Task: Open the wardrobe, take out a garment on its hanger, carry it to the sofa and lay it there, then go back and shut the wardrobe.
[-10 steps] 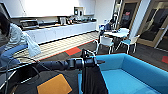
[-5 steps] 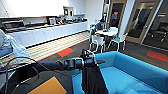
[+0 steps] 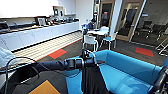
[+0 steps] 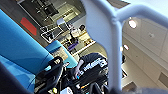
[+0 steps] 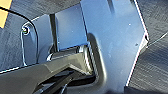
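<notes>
In the head view my left arm reaches in from the left, and its gripper [image 3: 87,61] is shut on the hanger [image 3: 91,54] near the hook. The black garment [image 3: 93,80] hangs limp from it, over the near left end of the bright blue sofa [image 3: 130,72]. The left wrist view shows the pale hanger [image 4: 112,50] close up, with the sofa's blue back [image 4: 22,50] behind it. My right arm [image 3: 160,82] comes in at the lower right beside the sofa. The wardrobe is out of view.
A long white kitchen counter [image 3: 37,35] runs along the left wall. Beyond the sofa stand a small white table [image 3: 100,32] with white chairs [image 3: 90,40] and a seated person [image 3: 89,25]. Glass doors [image 3: 125,20] lie at the back right. The dark carpet has red [image 3: 57,53] and orange [image 3: 45,88] patches.
The whole head picture has shifted left and the sofa's right end has come into view, so the camera has moved. My left gripper still holds the hanger with the garment hanging below.
</notes>
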